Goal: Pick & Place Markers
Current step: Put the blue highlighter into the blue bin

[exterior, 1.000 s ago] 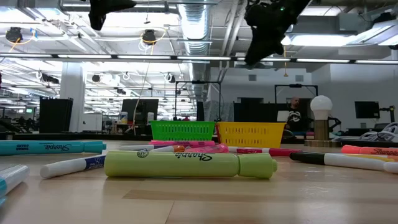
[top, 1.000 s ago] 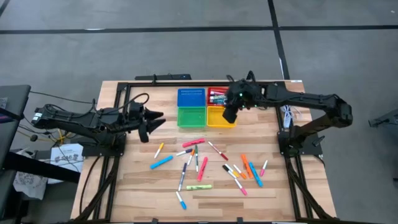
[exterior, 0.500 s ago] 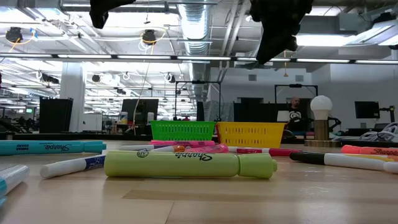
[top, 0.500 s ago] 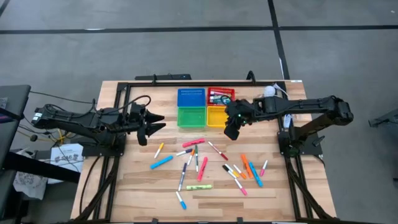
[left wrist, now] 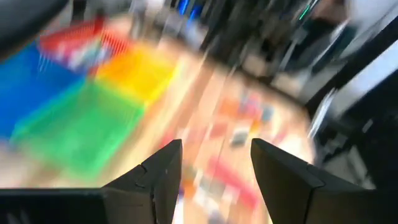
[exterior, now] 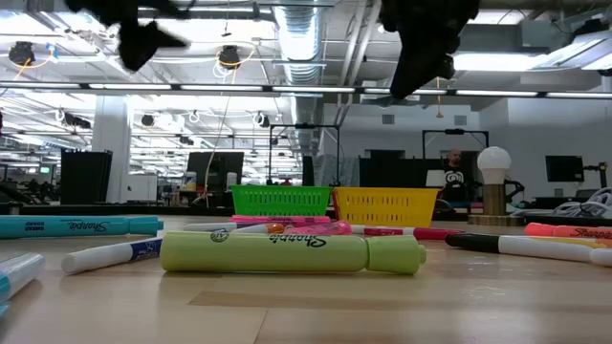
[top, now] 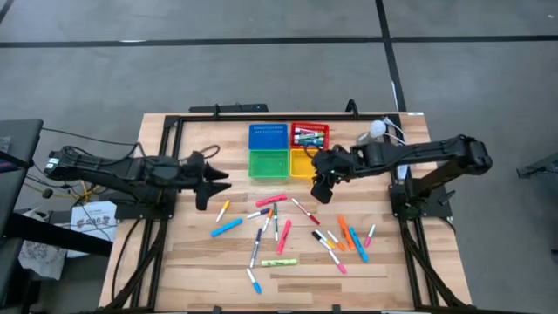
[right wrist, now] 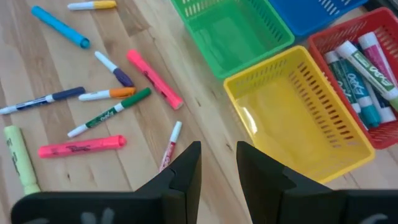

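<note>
**Right claw hangs just off the trays, nearest pen lying toward the front edge**

From above: the markers (top: 283, 228) lie scattered over the middle of the tabletop (top: 401, 270), between the trays and its front edge. The right claw (top: 321, 190) hangs just in front of the yellow tray (top: 302, 163); a red-and-white marker (top: 304, 210) lies just beyond it toward the front edge, its long axis slanted toward the front right corner. The left claw (top: 207, 185) comes down nearer the left edge, farther from that pen.

From tabletop height: both arms are off the wood; a yellow highlighter (exterior: 292, 254) fills the foreground, hiding part of the scatter behind.

Left wrist: blurred; its fingers (left wrist: 163, 169) stand apart with nothing between.

Right wrist: its fingers (right wrist: 186, 171) stand slightly apart and empty, the red-and-white marker just ahead. Only here do pens already inside the red tray (right wrist: 348, 37) read clearly.
</note>
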